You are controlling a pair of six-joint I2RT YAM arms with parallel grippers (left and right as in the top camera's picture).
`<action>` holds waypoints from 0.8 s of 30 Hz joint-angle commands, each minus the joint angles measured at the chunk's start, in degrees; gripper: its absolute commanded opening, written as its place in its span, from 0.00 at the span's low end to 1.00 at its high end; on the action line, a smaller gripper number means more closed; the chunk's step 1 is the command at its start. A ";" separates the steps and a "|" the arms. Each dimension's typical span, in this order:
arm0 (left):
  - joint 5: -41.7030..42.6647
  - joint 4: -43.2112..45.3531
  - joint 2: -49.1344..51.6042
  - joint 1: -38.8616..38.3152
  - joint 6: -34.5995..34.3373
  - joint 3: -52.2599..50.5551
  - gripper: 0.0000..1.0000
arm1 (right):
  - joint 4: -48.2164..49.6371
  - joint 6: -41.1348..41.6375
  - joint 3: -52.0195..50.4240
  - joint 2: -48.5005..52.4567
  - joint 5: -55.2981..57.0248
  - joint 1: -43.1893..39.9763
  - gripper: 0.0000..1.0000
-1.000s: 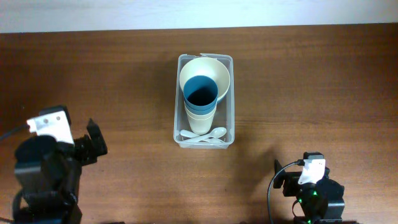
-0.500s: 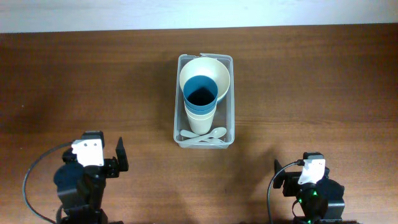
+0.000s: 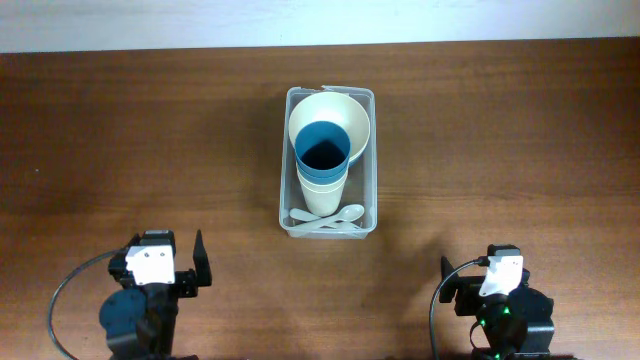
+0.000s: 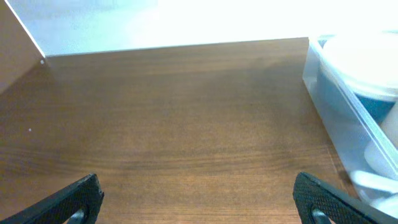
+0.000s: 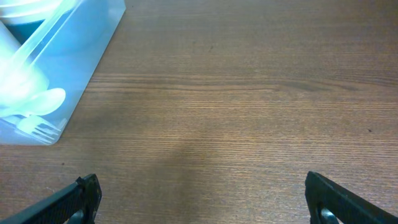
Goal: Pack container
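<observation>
The clear plastic container [image 3: 284,192] stands mid-table. Inside it are a cream bowl [image 3: 350,112], a blue cup [image 3: 322,152] nested in stacked pale cups, and white spoons [image 3: 331,218] at the near end. My left gripper [image 3: 164,254] sits at the near left edge, well clear of the bin, and is open and empty. In the left wrist view the gripper [image 4: 199,200] faces bare wood, with the container [image 4: 331,107] at the right. My right gripper [image 3: 490,274] rests open and empty at the near right. From the right wrist, the gripper [image 5: 202,200] sees the container [image 5: 88,51] at the upper left.
The dark wooden table [image 3: 520,130] ends at a pale wall strip along the far edge [image 3: 150,25]. Bare wood lies on both sides of the bin. Cables trail behind both arm bases.
The left arm has lowered and shifted a little to the right and turned to face straight ahead. The right arm and the bin's contents have not moved.
</observation>
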 commanded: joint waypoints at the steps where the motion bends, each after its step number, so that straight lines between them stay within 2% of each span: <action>1: 0.83 0.26 -4.68 -0.98 0.94 -3.26 1.00 | 0.33 -0.17 -0.28 -0.61 -0.15 0.31 0.99; 15: 0.85 0.70 -12.48 -3.56 0.94 -9.86 1.00 | 0.35 -0.17 -0.28 -0.61 -0.15 0.31 0.99; 24: 0.85 3.04 -12.63 -3.54 0.92 -11.37 1.00 | 0.33 -0.17 -0.28 -0.61 -0.15 0.31 0.99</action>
